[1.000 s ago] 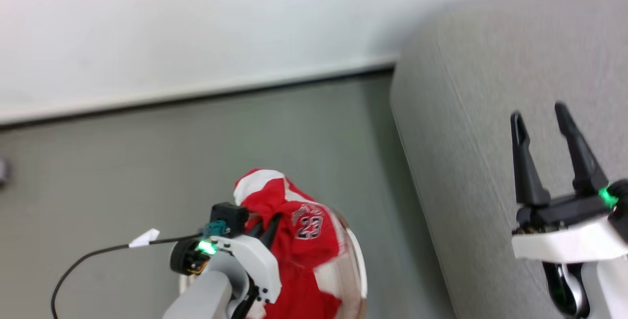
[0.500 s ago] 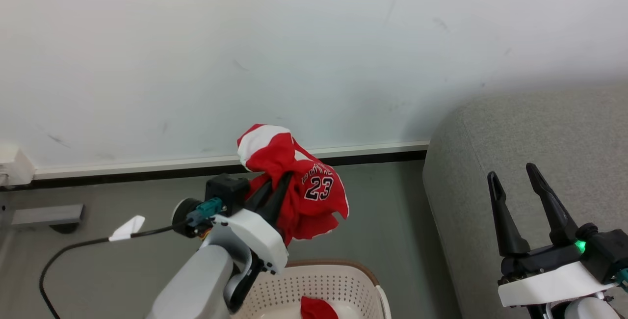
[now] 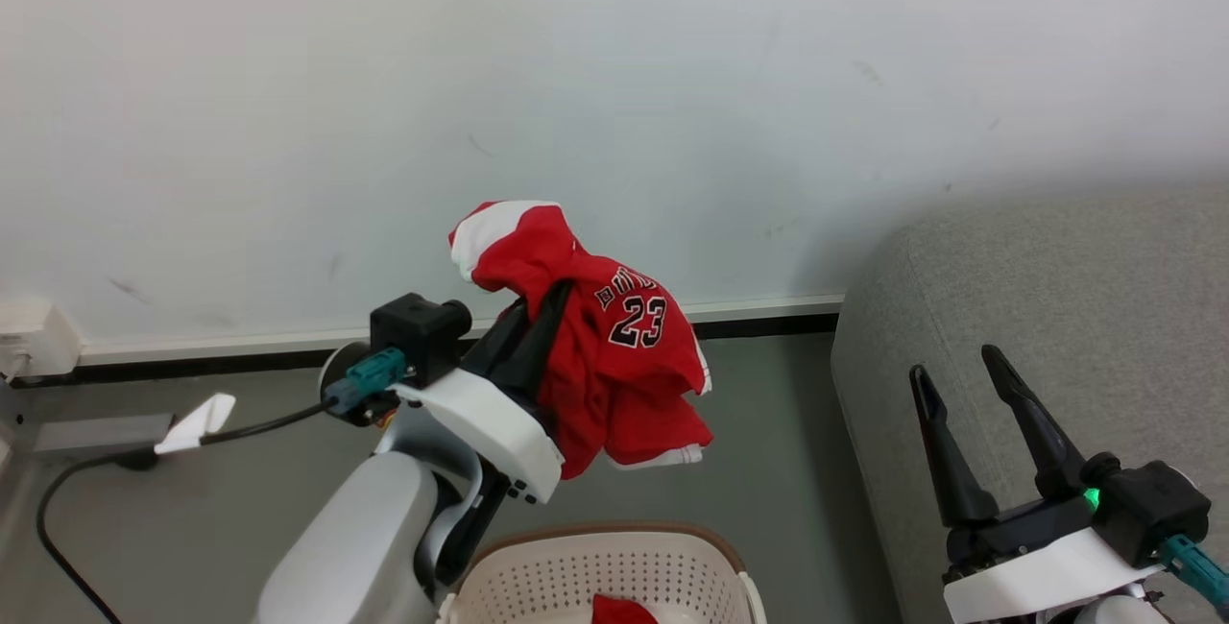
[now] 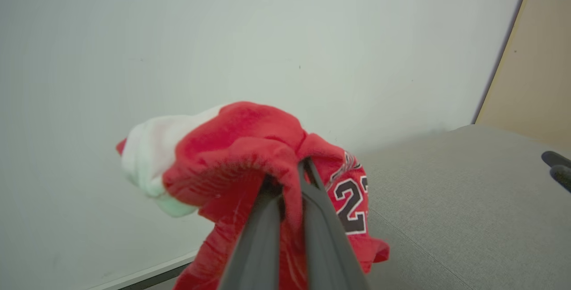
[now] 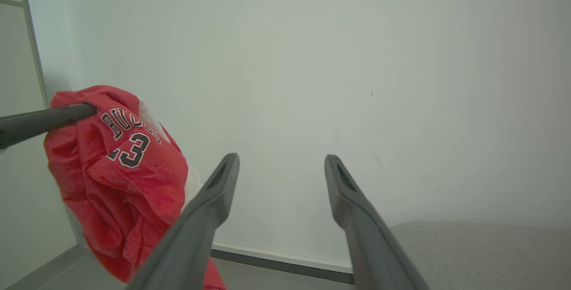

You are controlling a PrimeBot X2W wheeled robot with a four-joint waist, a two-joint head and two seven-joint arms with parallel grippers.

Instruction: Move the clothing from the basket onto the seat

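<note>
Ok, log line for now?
left gripper: shut on jersey, clear of basket | right gripper: open, empty, by seat | other garment: in basket

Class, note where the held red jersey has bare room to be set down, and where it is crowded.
Free: the large light grey fabric seat's top, between the white wall and the right arm's open jaws. Crowded: the cream perforated plastic basket, with red cloth inside.

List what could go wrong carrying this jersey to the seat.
1. The left gripper pinches just one fold of the red jersey; the rest hangs loose, so it could slip and land on the floor, outside the basket.
2. The open right gripper stands before the seat, on the likely path; loose cloth may snag on it.
</note>
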